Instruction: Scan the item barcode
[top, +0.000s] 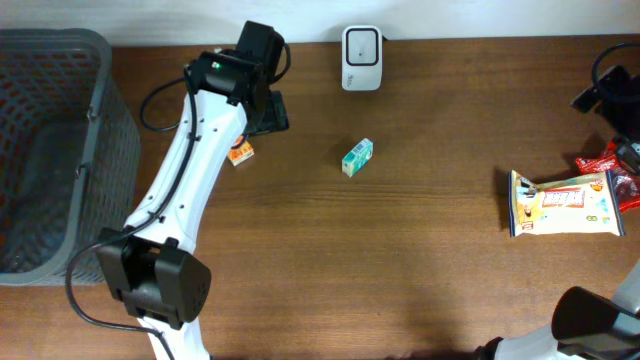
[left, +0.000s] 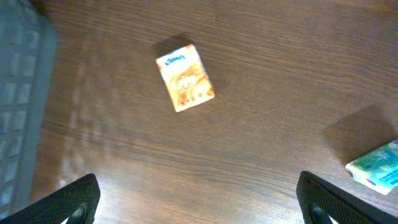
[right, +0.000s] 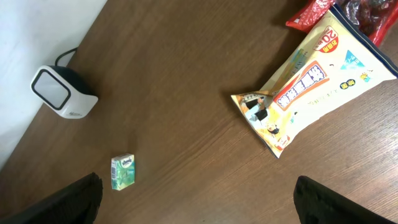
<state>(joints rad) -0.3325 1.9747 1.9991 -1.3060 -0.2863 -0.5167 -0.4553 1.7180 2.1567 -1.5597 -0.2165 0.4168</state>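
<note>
1. Orange box (left: 185, 78) lies flat on the table (left: 267, 93), just ahead of the left gripper (left: 198, 186), slightly left of centre.
2. Its long axis runs roughly square to the line between the fingers.
3. Left gripper stands wide and empty; right gripper (right: 198, 186), equally wide, is well apart.

White scanner (top: 361, 45) stands at the table's (top: 420, 290) far edge; green box (top: 357, 157) lies nearer than it; orange box (top: 240, 154) to its left, beside the left arm (top: 190, 170); yellow snack bag (top: 565, 203) well right.
</note>
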